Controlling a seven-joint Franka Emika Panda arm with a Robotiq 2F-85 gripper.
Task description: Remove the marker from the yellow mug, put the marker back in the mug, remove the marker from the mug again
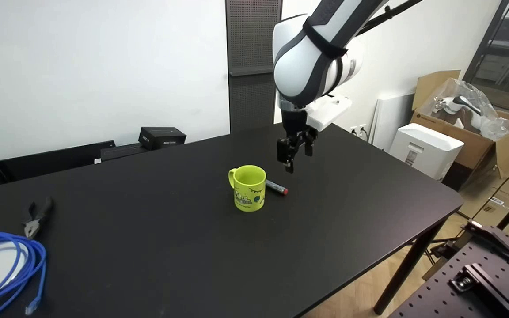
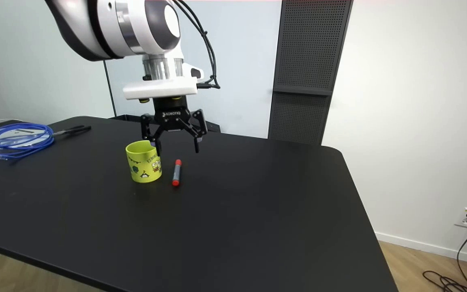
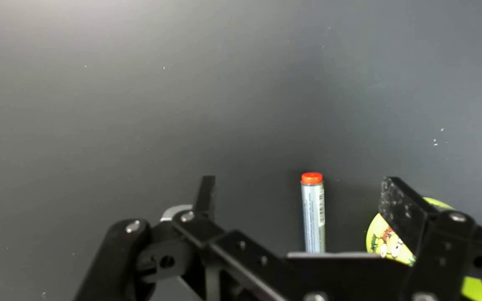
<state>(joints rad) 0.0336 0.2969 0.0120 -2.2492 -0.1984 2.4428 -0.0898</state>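
The yellow mug (image 1: pixel 249 196) stands upright on the black table, and also shows in an exterior view (image 2: pixel 143 164). The marker (image 2: pixel 177 173) is grey with red ends and lies on the table beside the mug. It also shows in an exterior view (image 1: pixel 276 187), partly hidden by the mug. My gripper (image 2: pixel 177 150) is open and empty above the marker, fingers pointing down. In the wrist view the marker (image 3: pixel 314 215) shows between the open fingertips (image 3: pixel 299 180), its lower end hidden by the gripper. The mug (image 3: pixel 385 244) is partly hidden behind the right finger.
A coiled blue cable (image 1: pixel 38 260) lies at one end of the table (image 1: pixel 148 247), with dark pliers (image 1: pixel 36 221) beside it. Black boxes (image 1: pixel 161 138) stand along the wall side. The table's rounded corner (image 2: pixel 335 153) shows in an exterior view.
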